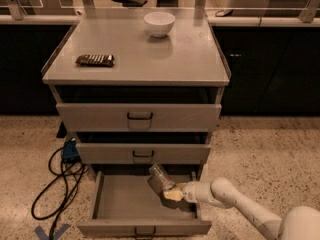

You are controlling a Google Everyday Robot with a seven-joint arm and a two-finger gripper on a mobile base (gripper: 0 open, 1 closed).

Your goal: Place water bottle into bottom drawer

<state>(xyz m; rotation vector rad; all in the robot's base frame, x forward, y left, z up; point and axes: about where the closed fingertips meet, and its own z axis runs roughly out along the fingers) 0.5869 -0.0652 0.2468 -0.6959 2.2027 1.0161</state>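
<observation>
The water bottle [161,178], clear and ribbed, is tilted with its top toward the upper left, inside the pulled-out bottom drawer [125,201]. My gripper [171,194] reaches in from the right, low over the drawer's right half, and is shut on the bottle's lower end. The white arm [235,201] runs from the lower right corner. I cannot tell whether the bottle touches the drawer floor.
A white bowl [159,23] and a dark wrapped snack bar [95,60] lie on the cabinet top [190,59]. The two upper drawers [140,117] are partly open. Black cables [60,179] and a blue box lie on the floor at the left.
</observation>
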